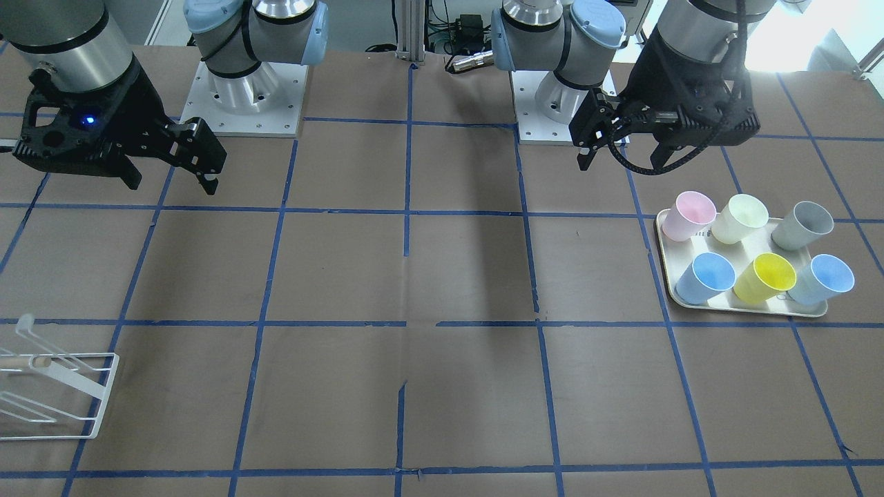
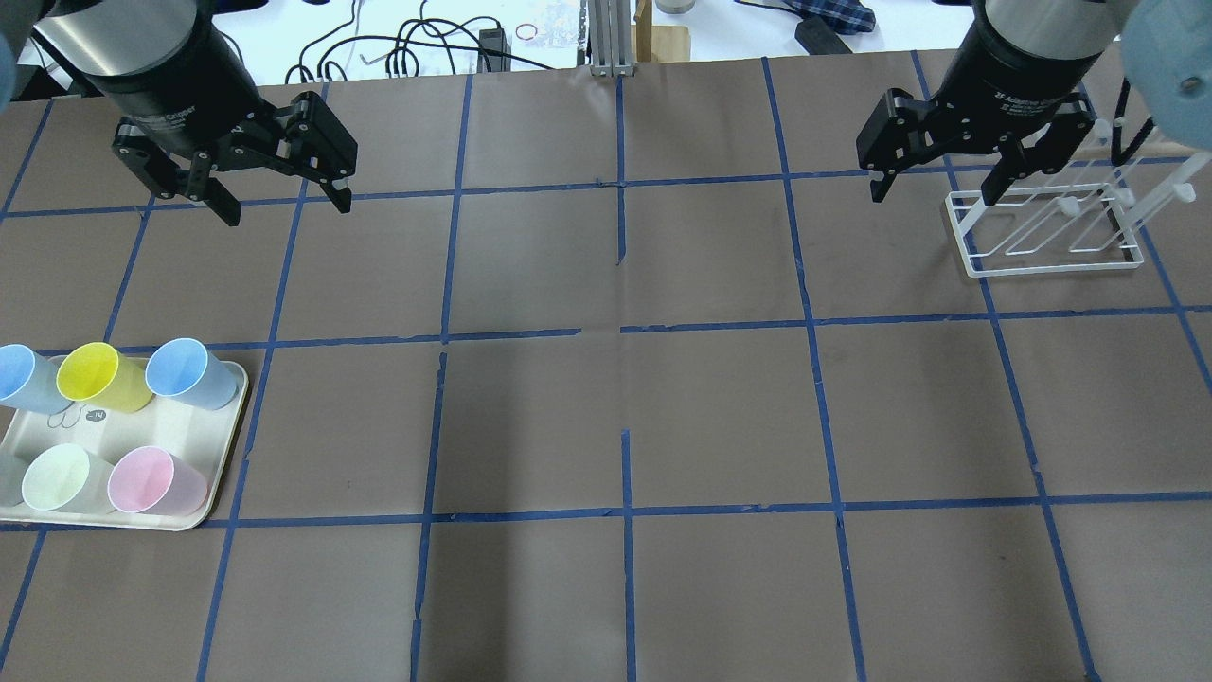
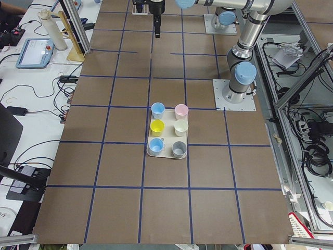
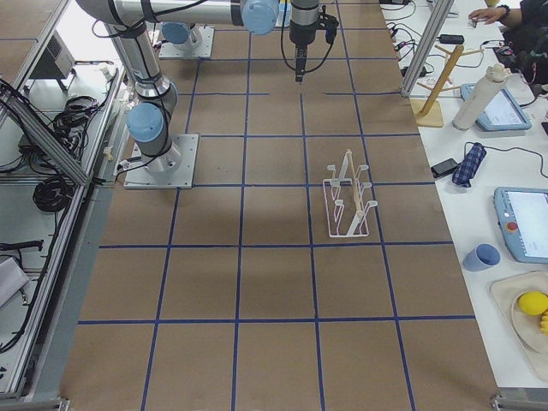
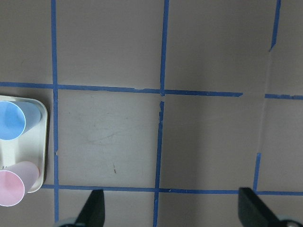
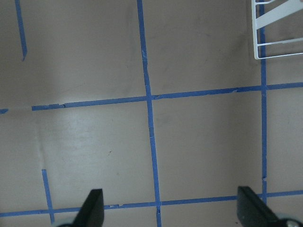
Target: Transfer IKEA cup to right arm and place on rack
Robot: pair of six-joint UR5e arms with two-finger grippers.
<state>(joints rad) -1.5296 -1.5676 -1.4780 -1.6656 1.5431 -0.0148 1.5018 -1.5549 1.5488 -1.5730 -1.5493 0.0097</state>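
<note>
Two pale blue IKEA cups (image 1: 706, 276) (image 1: 822, 278) stand on a cream tray (image 1: 746, 308) with pink, pale green, grey and yellow cups. In the overhead view one blue cup (image 2: 189, 371) is at the tray's far right corner, the other (image 2: 19, 377) at the left edge. My left gripper (image 2: 286, 208) (image 1: 623, 160) is open and empty, hovering high beyond the tray. My right gripper (image 2: 933, 194) (image 1: 169, 181) is open and empty, hovering just left of the white wire rack (image 2: 1051, 227) (image 1: 62, 393). The left wrist view shows one blue cup (image 5: 13, 120).
The yellow cup (image 2: 99, 377) stands between the two blue cups. A pink cup (image 2: 151, 481), a pale green cup (image 2: 62, 478) and a grey cup fill the tray's near row. Brown table (image 2: 625, 417) with blue tape grid lies between tray and rack. The rack's corner (image 6: 279, 33) shows in the right wrist view.
</note>
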